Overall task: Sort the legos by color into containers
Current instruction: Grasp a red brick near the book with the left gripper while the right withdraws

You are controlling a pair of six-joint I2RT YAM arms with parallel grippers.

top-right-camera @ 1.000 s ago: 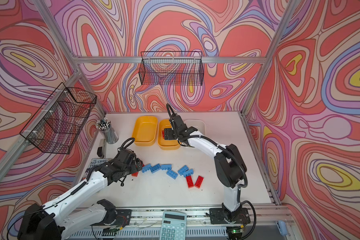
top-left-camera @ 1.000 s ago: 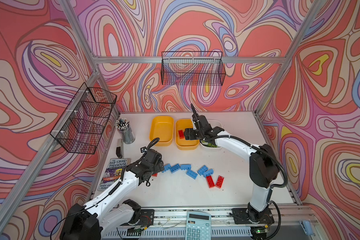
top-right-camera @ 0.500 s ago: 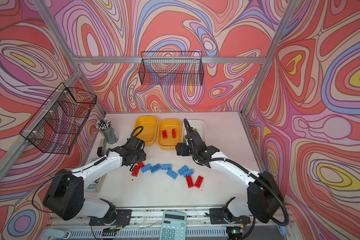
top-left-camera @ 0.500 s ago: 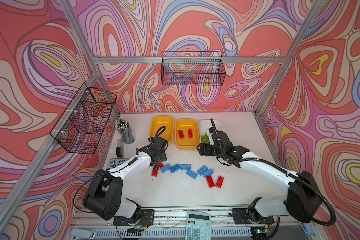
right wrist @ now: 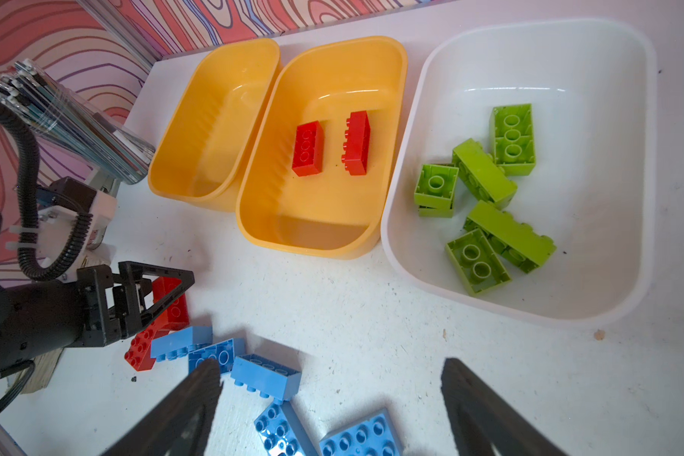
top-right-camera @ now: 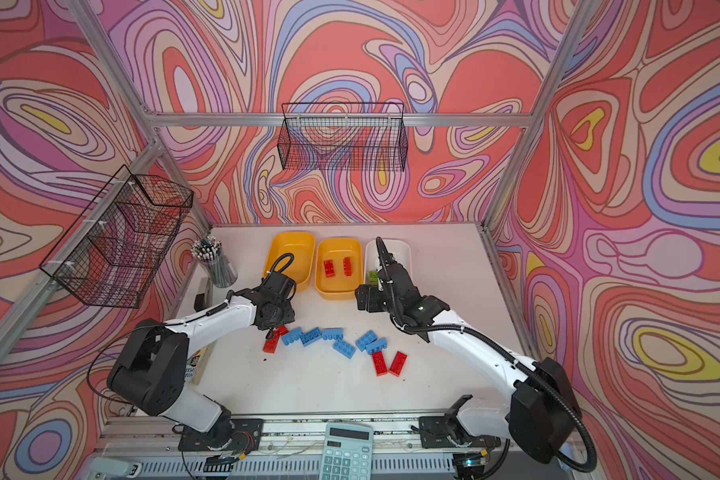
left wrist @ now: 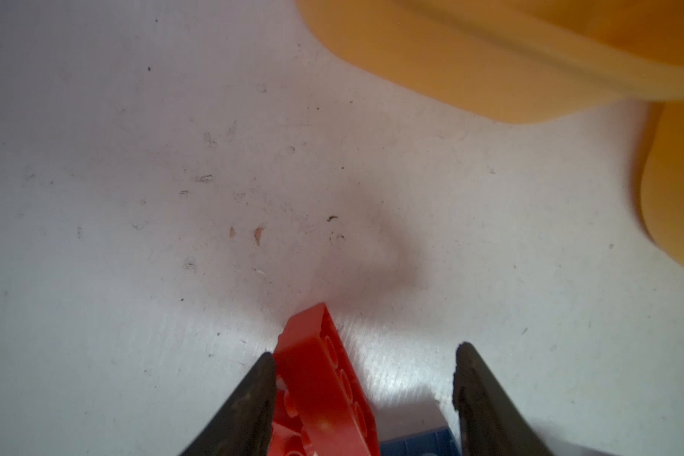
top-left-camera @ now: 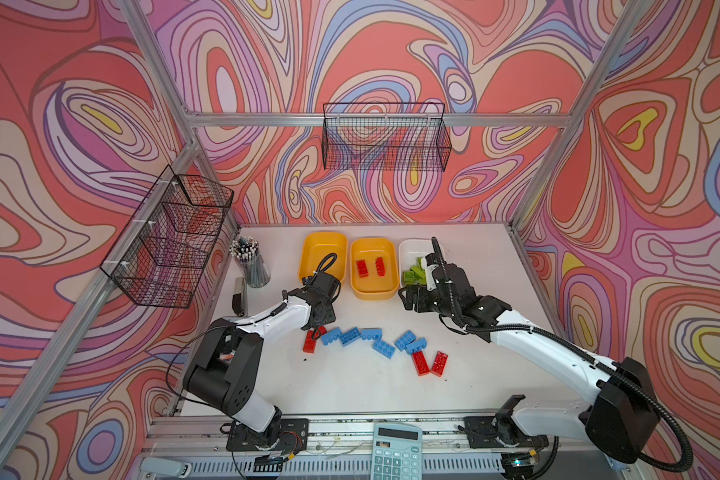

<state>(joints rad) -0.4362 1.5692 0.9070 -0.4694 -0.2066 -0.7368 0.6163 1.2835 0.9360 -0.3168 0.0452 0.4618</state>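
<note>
My left gripper [left wrist: 366, 351] is down at the left end of the loose legos. Its jaws straddle a tilted red brick [left wrist: 324, 379]: one finger touches it, the other stands apart. That brick leans on a second red one [top-left-camera: 309, 341]. Several blue bricks [top-left-camera: 352, 336] and two more red bricks [top-left-camera: 420, 362] lie on the table. My right gripper [right wrist: 332, 363] hangs open and empty above the blue bricks. The left yellow tray [top-left-camera: 323, 249] is empty. The middle yellow tray [right wrist: 320, 244] holds two red bricks [right wrist: 308, 148]. Several green bricks [right wrist: 510, 233] lie in the white tray [right wrist: 411, 276].
A clear cup of pencils [top-left-camera: 252, 266] stands left of the trays, with a small black object [top-left-camera: 238, 297] in front of it. Black wire baskets [top-left-camera: 385, 137] hang on the back and left walls. A calculator [top-left-camera: 395, 453] lies on the front rail.
The right gripper has left a second red brick in the middle yellow tray and drawn back toward the blue bricks. The left gripper's jaws have narrowed around the red brick.
</note>
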